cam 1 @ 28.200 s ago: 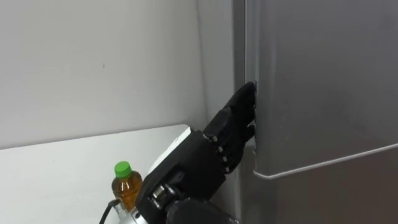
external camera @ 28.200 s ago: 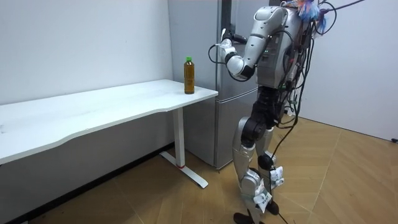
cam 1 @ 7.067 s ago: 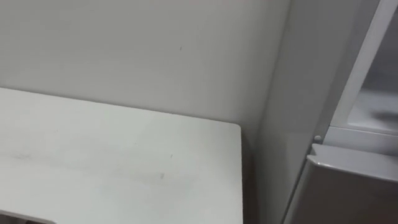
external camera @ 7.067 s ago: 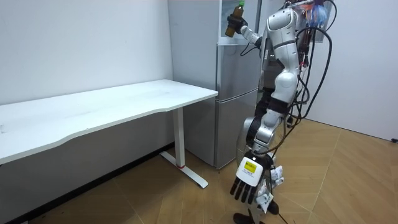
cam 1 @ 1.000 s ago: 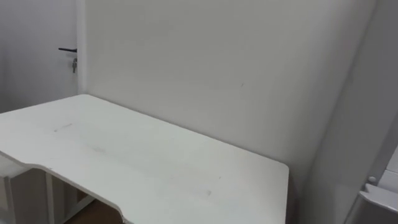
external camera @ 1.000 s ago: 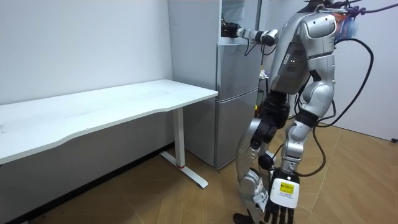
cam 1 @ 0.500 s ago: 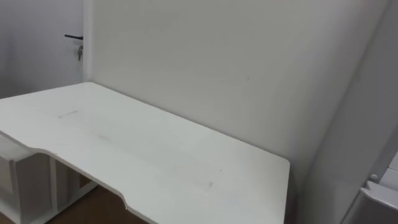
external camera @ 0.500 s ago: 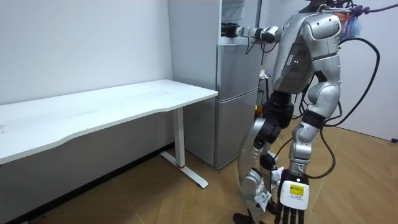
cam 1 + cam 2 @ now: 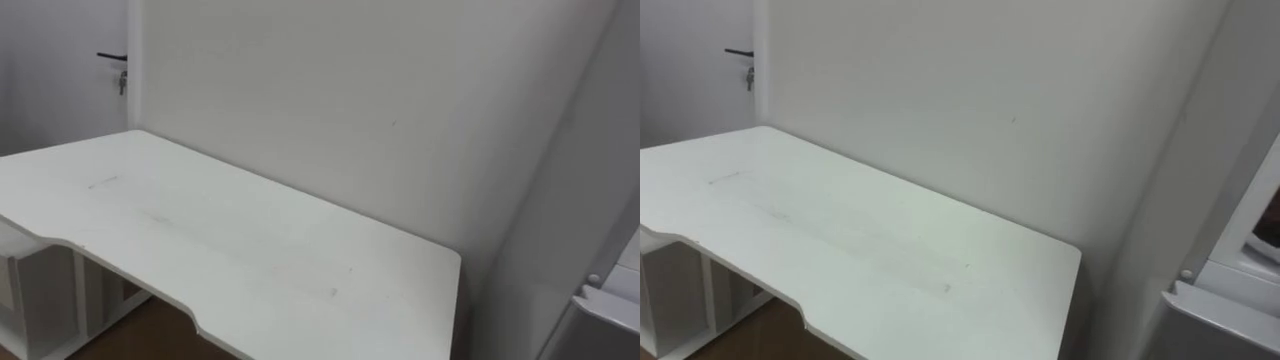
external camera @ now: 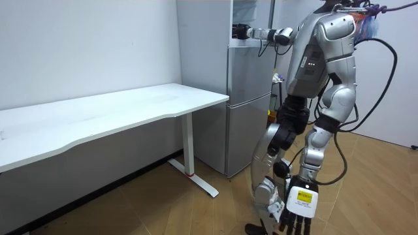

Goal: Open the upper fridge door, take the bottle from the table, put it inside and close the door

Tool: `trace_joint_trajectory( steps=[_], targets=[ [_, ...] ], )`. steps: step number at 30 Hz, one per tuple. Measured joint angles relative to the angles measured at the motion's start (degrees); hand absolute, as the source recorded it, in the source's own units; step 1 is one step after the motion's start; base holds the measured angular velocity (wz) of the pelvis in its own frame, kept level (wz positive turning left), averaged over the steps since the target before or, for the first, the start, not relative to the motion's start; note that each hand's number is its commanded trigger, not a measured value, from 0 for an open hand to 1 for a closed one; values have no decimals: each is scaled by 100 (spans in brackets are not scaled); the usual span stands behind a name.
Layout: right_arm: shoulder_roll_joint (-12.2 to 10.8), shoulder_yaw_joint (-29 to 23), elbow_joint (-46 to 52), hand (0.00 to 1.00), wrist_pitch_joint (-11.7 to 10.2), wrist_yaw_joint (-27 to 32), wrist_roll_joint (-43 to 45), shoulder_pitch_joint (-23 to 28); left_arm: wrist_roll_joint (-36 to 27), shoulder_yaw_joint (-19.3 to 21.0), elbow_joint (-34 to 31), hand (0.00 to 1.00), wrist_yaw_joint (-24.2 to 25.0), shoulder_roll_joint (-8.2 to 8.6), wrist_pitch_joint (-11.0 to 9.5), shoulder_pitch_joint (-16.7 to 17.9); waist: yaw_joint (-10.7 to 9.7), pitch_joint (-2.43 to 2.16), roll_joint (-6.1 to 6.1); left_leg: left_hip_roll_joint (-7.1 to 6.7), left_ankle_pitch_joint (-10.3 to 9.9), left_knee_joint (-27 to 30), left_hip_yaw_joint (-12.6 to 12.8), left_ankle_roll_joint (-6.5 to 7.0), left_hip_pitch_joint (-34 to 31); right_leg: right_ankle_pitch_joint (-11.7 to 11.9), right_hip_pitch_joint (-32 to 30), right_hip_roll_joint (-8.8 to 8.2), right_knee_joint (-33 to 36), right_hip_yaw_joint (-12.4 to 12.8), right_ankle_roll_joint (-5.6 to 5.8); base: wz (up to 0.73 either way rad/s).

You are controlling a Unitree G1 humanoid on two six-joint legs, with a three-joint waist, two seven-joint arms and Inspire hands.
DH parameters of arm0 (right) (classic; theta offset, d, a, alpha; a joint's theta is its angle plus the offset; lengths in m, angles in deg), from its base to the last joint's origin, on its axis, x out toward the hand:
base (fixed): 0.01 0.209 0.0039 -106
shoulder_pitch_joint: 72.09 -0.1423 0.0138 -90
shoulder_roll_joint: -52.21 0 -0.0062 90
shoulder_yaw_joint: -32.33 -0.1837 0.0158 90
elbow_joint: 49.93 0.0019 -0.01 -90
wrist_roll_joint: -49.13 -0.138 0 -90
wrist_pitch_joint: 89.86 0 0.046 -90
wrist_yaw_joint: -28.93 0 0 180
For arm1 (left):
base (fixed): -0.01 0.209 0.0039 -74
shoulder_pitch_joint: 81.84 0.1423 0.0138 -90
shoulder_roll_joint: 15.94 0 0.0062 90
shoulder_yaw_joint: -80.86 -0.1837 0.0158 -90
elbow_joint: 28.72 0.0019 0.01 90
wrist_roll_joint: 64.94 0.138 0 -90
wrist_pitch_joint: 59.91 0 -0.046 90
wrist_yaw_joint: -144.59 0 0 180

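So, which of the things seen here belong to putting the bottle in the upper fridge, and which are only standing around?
Belong to the job: fridge; its open upper compartment; right robot hand, reaching into that compartment.

Only standing around: white table; door at the table's far end; left robot hand, hanging idle beside the legs.

Wht desk (image 9: 230,240) nr wall (image 9: 330,90)

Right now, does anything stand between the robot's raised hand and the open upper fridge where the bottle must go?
Nothing visible does. The right hand is at the mouth of the upper fridge, which stands open. Whether it holds the bottle cannot be told. The left hand hangs low beside the legs.
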Motion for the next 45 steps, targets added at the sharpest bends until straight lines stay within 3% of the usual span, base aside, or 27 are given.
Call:
trace_joint_trajectory(
  steps=[5, 9, 13, 15, 22, 29, 34, 38, 41, 45],
  targets=[
    [-474, -38, 1433, 0, -11, 708, 767, 98, 8, -7, 14, 0, -58, 120, -141, -5, -241, -4, 246, -35, 160, -403, 231, 16, 170, 45, -103, -59, 4, 217, -7, -23],
    [-820, -120, 2999, 0, -25, 1170, 1503, 721, 11, -167, -19, 0, -98, 216, -278, -130, -320, -32, 364, -50, 236, -684, 425, 11, 368, 28, -139, -103, 88, 385, -16, -23],
    [-980, -107, 3738, 0, -20, 1387, 1702, 1052, 10, -406, -226, 0, -99, 243, -444, -172, -510, -22, 369, -44, 236, -744, 489, 11, 422, 18, -113, -121, 103, 396, 0, -8],
    [-1137, -108, 4075, 0, -20, 1515, 1752, 1208, 18, -465, -247, 0, -99, 247, -520, -278, -536, 10, 354, -9, 234, -804, 540, 9, 459, 18, -115, -122, 108, 404, 3, -8],
    [-1194, -122, 4998, 0, -20, 1544, 2084, 1759, 103, -490, -216, 0, -99, 311, -664, -342, -722, 60, 440, -17, 178, -897, 658, 52, 474, -13, -197, -159, 177, 541, 55, -8],
    [-1198, -177, 5763, 0, -30, 1603, 2204, 2001, 265, -500, -57, 0, -99, 311, -800, -410, -878, 30, 438, -13, 172, -871, 760, 65, 509, -15, -250, -160, 179, 626, 59, -8],
    [-1210, -177, 6390, 0, -298, 1500, 2201, 2358, 387, -502, 170, 0, -108, 316, -927, -538, -928, 15, 443, 9, 170, -979, 854, 60, 606, -14, -252, -130, 184, 816, 57, -13],
    [-1436, -257, 6959, 0, -332, 1448, 2242, 2682, 386, -541, 220, 0, -108, 353, -936, -603, -1053, 8, 444, 17, 170, -1008, 967, 60, 615, -14, -261, -128, 190, 878, 56, -12],
    [-1459, -284, 7191, 0, -400, 1430, 2383, 2832, 391, -577, 219, 0, -108, 378, -964, -622, -1133, 3, 450, 13, 170, -1042, 1023, 61, 679, -13, -270, -124, 197, 969, 57, -14],
    [-1749, -397, 7488, 0, -645, 1485, 2610, 3118, 396, -680, 358, 0, -110, 379, -1132, -726, -1185, 5, 492, -1, 170, -1053, 1099, 61, 702, -9, -277, -88, 196, 1035, 64, -10]
  ],
)
